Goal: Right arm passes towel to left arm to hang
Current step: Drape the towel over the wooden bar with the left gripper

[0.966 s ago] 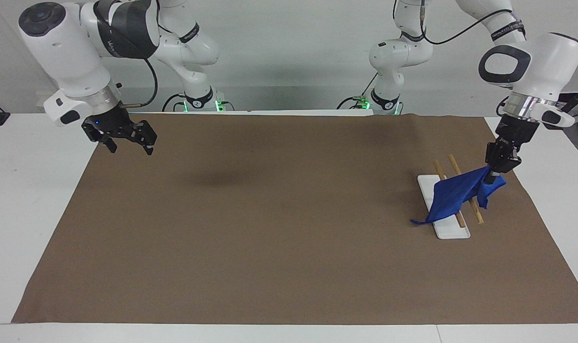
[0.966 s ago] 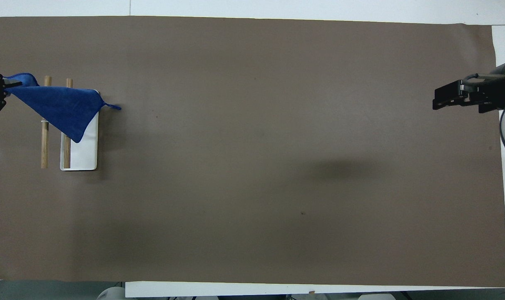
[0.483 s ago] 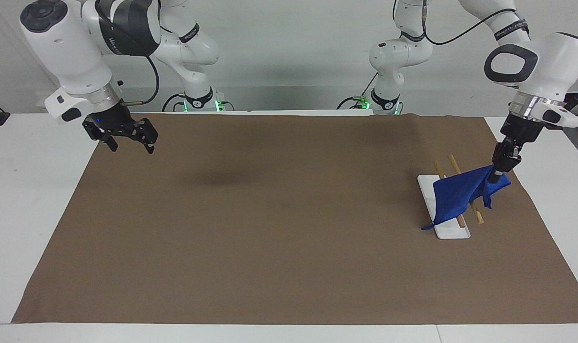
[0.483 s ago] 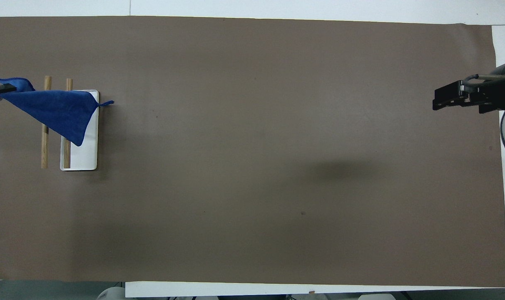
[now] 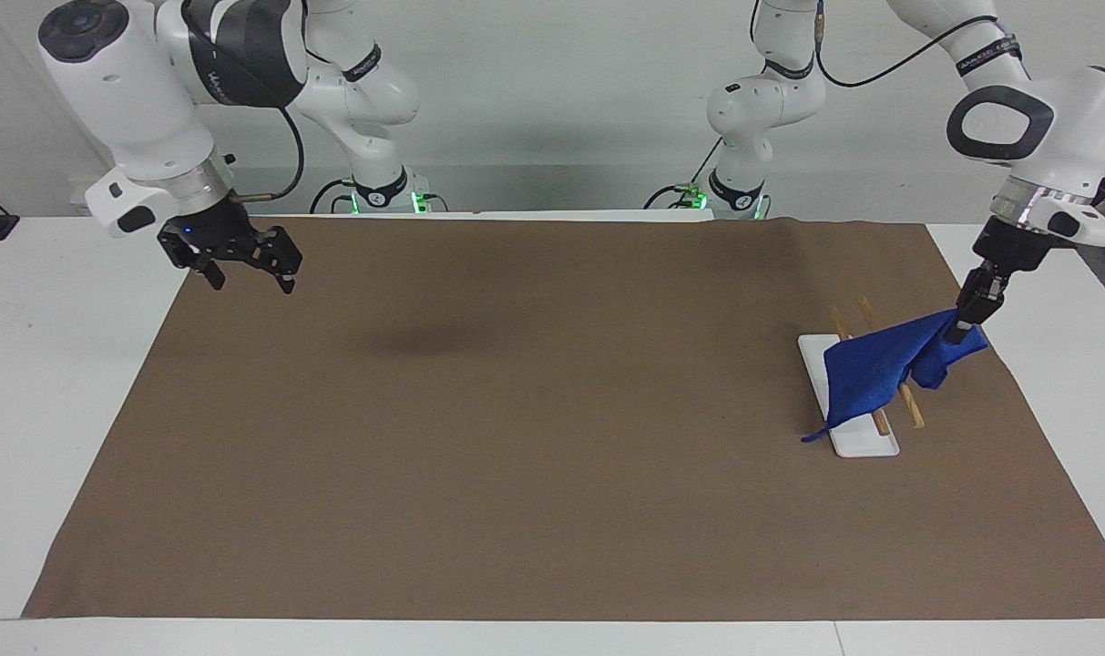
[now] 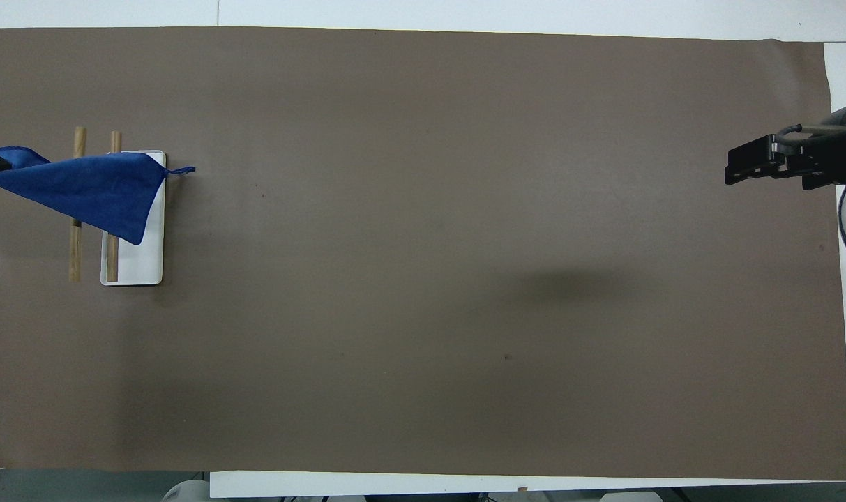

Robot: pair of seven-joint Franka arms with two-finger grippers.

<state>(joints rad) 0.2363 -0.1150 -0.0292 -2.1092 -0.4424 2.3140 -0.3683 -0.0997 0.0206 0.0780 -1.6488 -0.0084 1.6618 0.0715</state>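
Facing view: shows both arms except their upper parts, from their bases at the robots' edge of the table down to the grippers, and shows how high each gripper hangs.
Overhead view: shows only the right gripper's black body at the mat's edge and a sliver of the left gripper at the picture's rim; it gives the rack's layout from above.
Left gripper (image 5: 959, 330): jaws together, clamped on one corner of the towel (image 5: 875, 369), up in the air over the mat's (image 5: 534, 437) edge at the left arm's end of the table.
Towel: stretched from that held corner slantwise down across the rack (image 5: 848, 401); it lies over both rods, and its low corner with the thin loop tag reaches past the white base toward the middle of the mat. In the overhead view the towel (image 6: 91, 192) is a long triangle covering the middle of the rods.
Rack: white base plate with two wooden rods, near the mat's edge at the left arm's end; seen from above (image 6: 135, 258), one rod lies over the base and the other just beside it, over the mat.
Right gripper (image 5: 247, 271): jaws wide apart, holding nothing, touching nothing; the right arm waits above the mat's side edge at its own end. Overhead (image 6: 768, 164) it sits over the mat's edge.
Mat: brown sheet covering most of the white table (image 5: 51, 364).
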